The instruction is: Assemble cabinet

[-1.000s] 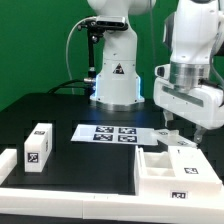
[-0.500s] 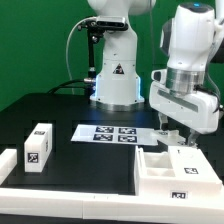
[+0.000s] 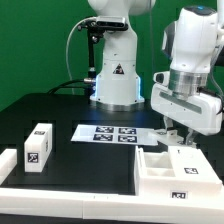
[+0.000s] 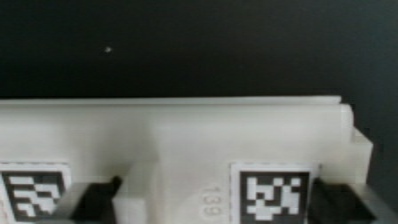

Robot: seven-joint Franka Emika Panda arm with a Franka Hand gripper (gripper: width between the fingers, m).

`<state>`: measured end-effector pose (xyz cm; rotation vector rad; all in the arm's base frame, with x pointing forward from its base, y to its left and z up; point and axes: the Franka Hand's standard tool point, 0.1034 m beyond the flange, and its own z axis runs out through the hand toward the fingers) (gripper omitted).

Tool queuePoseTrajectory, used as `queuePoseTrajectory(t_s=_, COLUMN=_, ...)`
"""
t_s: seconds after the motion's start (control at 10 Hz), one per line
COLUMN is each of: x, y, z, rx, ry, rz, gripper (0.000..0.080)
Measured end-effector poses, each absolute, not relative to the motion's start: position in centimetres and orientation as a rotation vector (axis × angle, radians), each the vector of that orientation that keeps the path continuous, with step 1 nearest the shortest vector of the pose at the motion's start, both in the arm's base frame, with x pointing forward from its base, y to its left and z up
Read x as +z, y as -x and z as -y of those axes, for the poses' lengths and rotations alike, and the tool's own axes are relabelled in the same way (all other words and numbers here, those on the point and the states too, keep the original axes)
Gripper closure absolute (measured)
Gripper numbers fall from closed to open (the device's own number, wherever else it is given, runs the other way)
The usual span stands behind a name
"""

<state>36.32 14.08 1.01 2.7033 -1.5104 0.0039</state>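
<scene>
- My gripper [image 3: 174, 133] is lowered around a flat white piece at the back wall of the cabinet [image 3: 178, 168], which sits on the table [image 3: 70, 108] at the exterior view's right.
- Its fingers are spread.
- I judge this to be the approach for a grasp. Next I need to close the fingers on that piece.

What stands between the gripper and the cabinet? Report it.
A flat white piece. The gripper is lowered at the far edge of the cabinet, with that piece between its fingers; the marker board lies aside, toward the exterior view's left.
</scene>
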Motion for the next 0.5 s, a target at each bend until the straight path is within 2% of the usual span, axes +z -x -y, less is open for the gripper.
queuePoseTrajectory(t_s=0.2, x=0.97, y=-36.29, z=-14.05, rx=0.003, ry=-2.702, rz=1.51, gripper=0.0586)
queuePoseTrajectory(t_s=0.3, x=0.96, y=-36.29, z=-14.04, rx=0.003, ry=-2.702, rz=1.51, gripper=0.0729)
queuePoseTrajectory(t_s=0.5, x=1.17, y=-36.59, z=-14.13, rx=0.019, ry=-2.71, rz=1.512, gripper=0.0731)
